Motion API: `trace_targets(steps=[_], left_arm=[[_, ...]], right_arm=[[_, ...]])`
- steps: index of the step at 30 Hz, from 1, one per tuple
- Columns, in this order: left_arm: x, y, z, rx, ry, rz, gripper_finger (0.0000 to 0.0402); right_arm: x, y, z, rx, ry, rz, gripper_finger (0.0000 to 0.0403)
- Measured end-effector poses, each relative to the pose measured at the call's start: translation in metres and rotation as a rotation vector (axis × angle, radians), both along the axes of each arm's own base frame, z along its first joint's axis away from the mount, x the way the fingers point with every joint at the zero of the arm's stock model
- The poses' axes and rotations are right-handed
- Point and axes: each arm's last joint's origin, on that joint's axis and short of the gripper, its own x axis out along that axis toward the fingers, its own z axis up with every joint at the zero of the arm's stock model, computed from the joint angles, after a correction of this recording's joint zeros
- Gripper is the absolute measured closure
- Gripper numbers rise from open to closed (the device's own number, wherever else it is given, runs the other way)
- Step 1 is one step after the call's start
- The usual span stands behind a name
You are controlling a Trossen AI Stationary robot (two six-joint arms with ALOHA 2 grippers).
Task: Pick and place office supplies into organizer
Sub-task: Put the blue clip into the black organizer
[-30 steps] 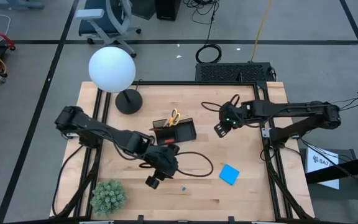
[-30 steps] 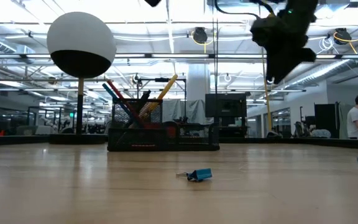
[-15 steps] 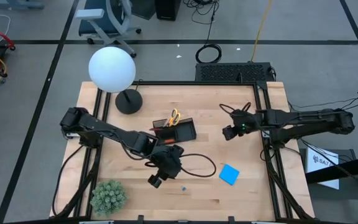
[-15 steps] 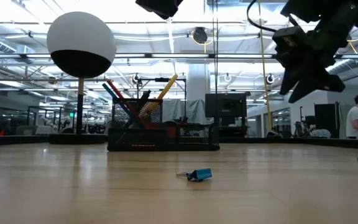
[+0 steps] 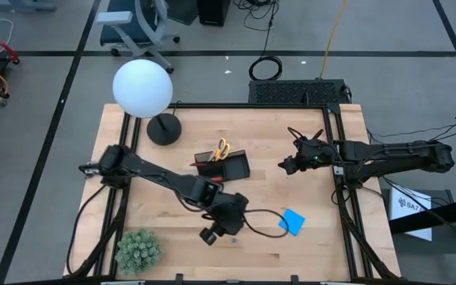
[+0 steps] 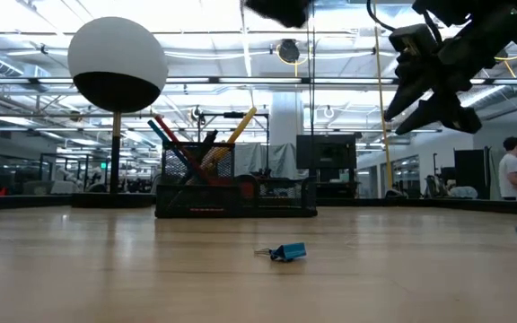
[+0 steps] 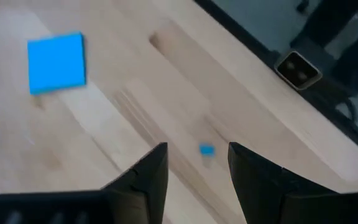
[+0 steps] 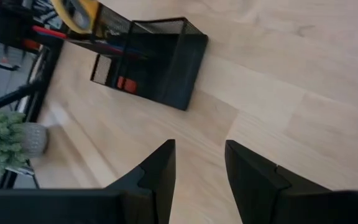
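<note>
The black organizer point(image 5: 222, 167) stands mid-table with yellow-handled scissors point(image 5: 222, 147) and pens point(image 6: 176, 144) leaning up out of it. A blue note pad point(image 5: 292, 222) lies flat right of centre. A small blue piece point(image 6: 286, 252) lies on the wood near the near edge. My left gripper point(image 5: 210, 236) hovers open above that piece, which shows between its fingers in the left wrist view point(image 7: 207, 149). My right gripper point(image 5: 285, 167) hangs open in the air right of the organizer point(image 8: 148, 62), holding nothing.
A white globe lamp point(image 5: 142, 89) on a round black base point(image 5: 164, 129) stands at the far left. A green plant point(image 5: 138, 250) sits at the near left corner. A black cable point(image 5: 264, 214) from the left arm loops over the wood near the note pad.
My left gripper has travelled toward the table's right and slightly toward the near edge, ending over the small blue piece and closer to the note pad. My right gripper has drifted a little toward the near edge and tipped. Nothing on the table has moved.
</note>
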Motion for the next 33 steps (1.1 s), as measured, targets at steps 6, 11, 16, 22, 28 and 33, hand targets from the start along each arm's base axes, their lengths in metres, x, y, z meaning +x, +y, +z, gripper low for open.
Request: trace_targets(steps=[6, 11, 16, 22, 28, 33], left_arm=[[0.014, -0.006, -0.013, 0.033, 0.049, -0.025, 0.0241], [0.014, -0.012, -0.026, 0.082, 0.086, -0.015, 0.0241], [0.015, -0.024, -0.033, 0.096, 0.08, -0.028, 0.0241], [0.014, -0.032, -0.044, 0.144, 0.087, -0.025, 0.0241], [0.021, -0.033, -0.056, 0.146, 0.082, -0.027, 0.0241], [0.025, -0.033, -0.065, 0.138, 0.088, -0.027, 0.0241]], right_arm=[[0.001, 0.0, 0.002, -0.002, -0.02, 0.0, 0.0273], [0.001, 0.0, 0.002, -0.004, -0.026, 0.002, 0.0273], [0.001, 0.0, 0.002, -0.008, -0.025, 0.004, 0.0273], [0.001, 0.0, 0.002, -0.011, -0.024, 0.006, 0.0273], [0.002, 0.0, 0.002, -0.011, -0.027, 0.007, 0.0273], [0.002, 0.0, 0.003, -0.011, -0.031, 0.008, 0.0273]])
